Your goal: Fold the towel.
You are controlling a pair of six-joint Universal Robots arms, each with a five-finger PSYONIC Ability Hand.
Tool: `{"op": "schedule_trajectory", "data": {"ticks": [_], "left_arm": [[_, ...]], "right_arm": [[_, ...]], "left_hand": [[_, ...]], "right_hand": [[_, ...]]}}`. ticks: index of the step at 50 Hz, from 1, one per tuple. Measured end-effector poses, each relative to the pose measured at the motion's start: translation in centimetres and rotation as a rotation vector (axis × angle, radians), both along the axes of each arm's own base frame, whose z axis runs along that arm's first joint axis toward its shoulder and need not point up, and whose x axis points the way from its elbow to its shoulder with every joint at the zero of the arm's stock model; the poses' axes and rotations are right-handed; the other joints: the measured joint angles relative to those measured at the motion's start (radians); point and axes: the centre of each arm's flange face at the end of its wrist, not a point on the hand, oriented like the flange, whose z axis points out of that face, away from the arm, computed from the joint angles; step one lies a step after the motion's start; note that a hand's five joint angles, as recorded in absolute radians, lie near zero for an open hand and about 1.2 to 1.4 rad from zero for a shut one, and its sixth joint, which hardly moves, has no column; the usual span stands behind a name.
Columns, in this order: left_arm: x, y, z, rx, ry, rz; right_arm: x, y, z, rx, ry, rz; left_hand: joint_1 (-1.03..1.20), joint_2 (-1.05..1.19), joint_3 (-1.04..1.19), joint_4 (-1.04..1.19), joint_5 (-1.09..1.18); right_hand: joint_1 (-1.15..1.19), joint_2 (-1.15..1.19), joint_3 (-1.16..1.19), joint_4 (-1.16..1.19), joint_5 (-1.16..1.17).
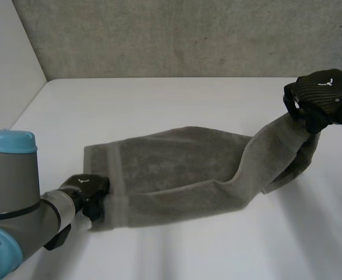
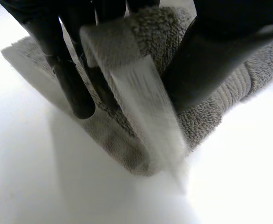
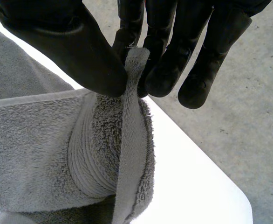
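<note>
two hands are on the grey towel (image 1: 171,169) in the head view: the left hand (image 1: 90,191) at its near-left corner on the white surface (image 1: 159,99), the right hand (image 1: 321,96) holding the opposite end up in the air. left wrist view: thumb and fingers clamp that corner. right wrist view: thumb and fingers pinch the raised hem. by my judgement the fold is barely begun; the lifted end is not yet laid over.

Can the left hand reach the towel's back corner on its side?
Probably yes: the back corner lies flat close to the left hand, nothing between. But that hand pinches the towel's near corner and must let go first.
</note>
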Motion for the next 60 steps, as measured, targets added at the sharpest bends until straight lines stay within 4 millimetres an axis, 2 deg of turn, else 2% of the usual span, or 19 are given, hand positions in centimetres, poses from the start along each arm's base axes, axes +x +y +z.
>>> {"op": "schedule_trajectory", "data": {"ticks": [5,10,12,15,16,18,19,20,24,28,31,34,40,44,47,51,54,57,60], "left_arm": [[0.1,-0.7,2.1,-0.074,0.024,0.021],[0.2,-1.5,7.2,-0.242,0.088,0.045],[0.4,-1.6,9.8,-0.323,0.126,0.055],[0.9,-1.3,15.2,-0.481,0.203,0.074],[1.0,-1.2,16.1,-0.508,0.215,0.076],[1.5,-0.4,19.5,-0.607,0.26,0.085],[1.7,-0.2,20.3,-0.632,0.27,0.088],[2.2,0.5,22.6,-0.7,0.297,0.095],[2.9,1.7,25.9,-0.795,0.329,0.106],[3.5,1.7,27.3,-0.832,0.332,0.126],[3.9,0.3,27.0,-0.811,0.312,0.153],[4.1,-1.6,25.6,-0.759,0.286,0.175],[3.9,-6.3,21.0,-0.613,0.232,0.203],[3.3,-9.9,18.0,-0.539,0.208,0.209],[2.7,-12.3,17.4,-0.544,0.21,0.209],[2.0,-14.8,18.7,-0.615,0.24,0.207],[1.6,-15.9,20.9,-0.701,0.285,0.205],[1.4,-16.3,25.7,-0.857,0.412,0.202],[1.5,-15.5,30.7,-1.007,0.565,0.186]], "right_arm": [[-0.1,0.0,0.7,-0.023,-0.004,-0.003],[-0.2,0.1,2.8,-0.089,-0.018,-0.009],[-0.3,0.3,4.3,-0.136,-0.031,-0.012],[-0.5,1.2,8.0,-0.246,-0.065,-0.017],[-0.5,1.4,8.6,-0.265,-0.072,-0.018],[-0.7,2.4,11.1,-0.333,-0.099,-0.021],[-0.8,2.6,11.9,-0.352,-0.108,-0.024],[-1.3,3.3,13.7,-0.396,-0.127,-0.034],[-2.1,4.1,16.3,-0.451,-0.155,-0.053],[-2.8,3.4,17.2,-0.451,-0.161,-0.059],[-3.3,1.2,16.3,-0.396,-0.159,-0.058],[-3.5,-0.8,14.8,-0.335,-0.157,-0.058],[-2.8,-4.7,11.2,-0.224,-0.144,-0.06],[-0.8,-7.2,8.9,-0.192,-0.114,-0.056],[0.9,-8.8,8.2,-0.216,-0.094,-0.056],[2.9,-10.4,8.5,-0.294,-0.091,-0.066],[3.8,-11.1,10.0,-0.394,-0.113,-0.085],[3.9,-11.1,13.5,-0.56,-0.184,-0.105],[3.8,-10.2,16.9,-0.709,-0.278,-0.103]], "left_hand": [[0.0,0.027,0.027,0.039,0.008],[0.0,0.029,0.03,0.04,0.008],[0.0,0.029,0.03,0.04,0.008],[0.0,0.029,0.03,0.04,0.008],[0.0,0.029,0.03,0.04,0.008],[0.0,0.029,0.03,0.043,0.008],[0.0,0.03,0.03,0.043,0.008],[0.0,0.03,0.031,0.044,0.008],[0.0,0.034,0.034,0.044,0.008],[0.0,0.034,0.035,0.044,0.008],[0.0,0.034,0.035,0.044,0.008],[0.0,0.034,0.035,0.044,0.008],[0.0,0.034,0.035,0.044,0.008],[0.0,0.034,0.035,0.044,0.008],[0.0,0.034,0.035,0.044,0.008],[0.0,0.034,0.035,0.044,0.008],[0.0,0.034,0.035,0.044,0.008],[0.0,0.034,0.035,0.044,0.008],[0.0,0.034,0.035,0.044,0.008]], "right_hand": [[0.0,0.0,0.0,0.0,0.0],[0.0,0.0,0.0,0.0,0.0],[0.0,0.0,0.0,0.0,0.0],[0.0,0.0,0.0,0.0,0.0],[0.0,0.0,0.0,0.0,0.0],[0.0,0.0,0.0,0.0,0.0],[0.0,0.0,0.0,0.0,0.0],[0.0,0.0,0.0,0.0,0.0],[0.0,0.0,0.0,0.0,0.0],[0.0,0.0,0.0,0.0,0.0],[0.0,0.0,0.0,0.0,0.0],[0.0,0.0,0.0,0.0,0.0],[0.0,0.0,0.0,0.0,0.0],[0.0,0.0,0.0,0.0,0.0],[0.0,0.0,0.0,0.0,0.0],[0.0,0.0,0.0,0.0,0.0],[0.0,0.0,0.0,0.0,0.0],[0.001,0.006,0.0,0.0,0.0],[0.001,0.008,0.0,0.0,0.0]]}}
